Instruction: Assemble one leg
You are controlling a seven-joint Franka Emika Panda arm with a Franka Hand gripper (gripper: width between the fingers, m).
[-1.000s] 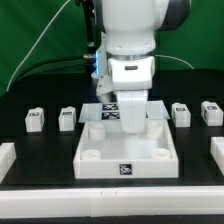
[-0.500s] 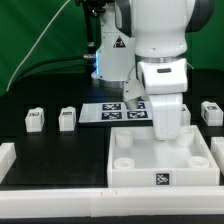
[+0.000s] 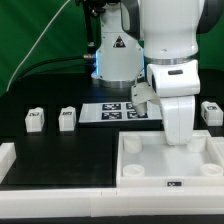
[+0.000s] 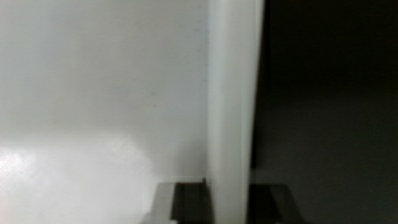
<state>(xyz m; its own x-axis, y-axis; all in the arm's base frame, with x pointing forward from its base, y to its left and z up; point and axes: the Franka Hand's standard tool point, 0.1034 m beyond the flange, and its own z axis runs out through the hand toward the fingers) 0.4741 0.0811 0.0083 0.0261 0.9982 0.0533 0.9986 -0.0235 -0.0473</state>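
White tray (image 3: 140,172) wall pinched between gripper (image 4: 231,203) jaws, clear only in wrist view. Exterior view alone shows two legs (image 3: 35,120) at its left, marker board (image 3: 118,110) farther back.

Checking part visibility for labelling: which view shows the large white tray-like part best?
The exterior view: the tray-like part shows its walls and corner sockets, though the frame crops its edge. The wrist view shows only a close-up of the white wall and its edge.

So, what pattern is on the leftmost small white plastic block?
The small white plastic block carries a black-and-white square tag; clearest in the exterior view.
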